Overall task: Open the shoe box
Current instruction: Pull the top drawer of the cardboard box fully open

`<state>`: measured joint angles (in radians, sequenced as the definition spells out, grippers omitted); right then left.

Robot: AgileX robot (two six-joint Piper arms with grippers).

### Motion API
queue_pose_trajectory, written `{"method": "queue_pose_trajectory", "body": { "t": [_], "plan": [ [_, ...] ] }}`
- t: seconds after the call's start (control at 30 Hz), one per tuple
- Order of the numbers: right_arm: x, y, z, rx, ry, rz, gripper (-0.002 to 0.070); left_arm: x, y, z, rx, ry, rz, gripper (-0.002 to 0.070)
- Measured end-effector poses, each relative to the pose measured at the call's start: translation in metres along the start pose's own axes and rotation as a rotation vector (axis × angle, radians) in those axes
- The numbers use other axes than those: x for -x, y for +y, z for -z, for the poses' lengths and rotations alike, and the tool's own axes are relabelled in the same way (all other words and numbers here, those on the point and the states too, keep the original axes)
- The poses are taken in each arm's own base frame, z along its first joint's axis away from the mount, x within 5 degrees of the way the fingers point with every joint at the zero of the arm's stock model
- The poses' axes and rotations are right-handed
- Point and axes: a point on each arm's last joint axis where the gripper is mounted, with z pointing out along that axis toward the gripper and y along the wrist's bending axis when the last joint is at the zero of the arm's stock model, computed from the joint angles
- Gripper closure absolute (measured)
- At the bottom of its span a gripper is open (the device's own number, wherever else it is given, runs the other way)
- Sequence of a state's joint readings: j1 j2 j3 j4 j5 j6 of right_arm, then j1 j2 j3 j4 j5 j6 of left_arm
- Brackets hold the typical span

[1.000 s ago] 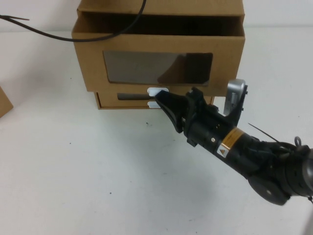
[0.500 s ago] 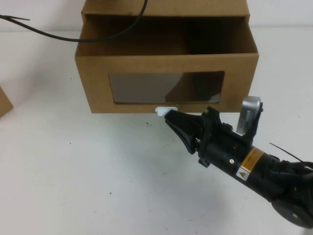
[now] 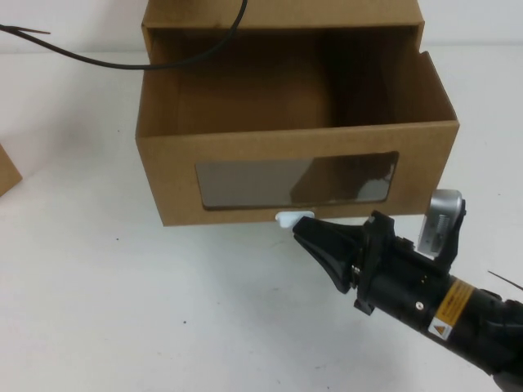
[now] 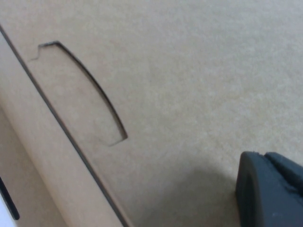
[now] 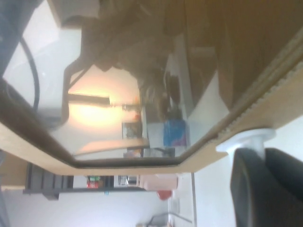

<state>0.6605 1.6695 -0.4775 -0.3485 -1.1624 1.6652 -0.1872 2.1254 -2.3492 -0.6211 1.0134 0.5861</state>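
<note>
Right pincer (image 3: 306,229) clenched on white pull tab (image 3: 286,219) for pulling shoe box drawer (image 3: 172,181) out; left pincer (image 4: 270,189) against cardboard wall (image 4: 189,71), grip state can't tell

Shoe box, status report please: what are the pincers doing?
Right pincer shut on white tab at drawer front. Drawer stands out of shoe box, looks empty. Left pincer close to plain cardboard. Black cable behind, not blocking.
</note>
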Motion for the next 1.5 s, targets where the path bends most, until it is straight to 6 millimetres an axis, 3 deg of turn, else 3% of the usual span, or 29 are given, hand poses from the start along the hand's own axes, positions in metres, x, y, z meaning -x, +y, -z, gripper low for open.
{"method": "queue_pose_trajectory", "body": {
  "t": [0.33,0.6,1.5],
  "plan": [
    [-0.012,0.012,0.009,0.017,0.094,0.052,0.0679,0.000,0.000,0.000,0.001,-0.002,0.007,0.0680],
    [-0.025,0.004,0.016,-0.017,0.123,0.029,0.0679,0.000,0.000,0.000,0.002,-0.001,0.011,0.0680],
    [-0.025,0.003,0.019,-0.026,0.116,-0.057,0.0656,0.000,0.001,0.000,0.008,-0.004,0.009,0.0680]
  ]
}}
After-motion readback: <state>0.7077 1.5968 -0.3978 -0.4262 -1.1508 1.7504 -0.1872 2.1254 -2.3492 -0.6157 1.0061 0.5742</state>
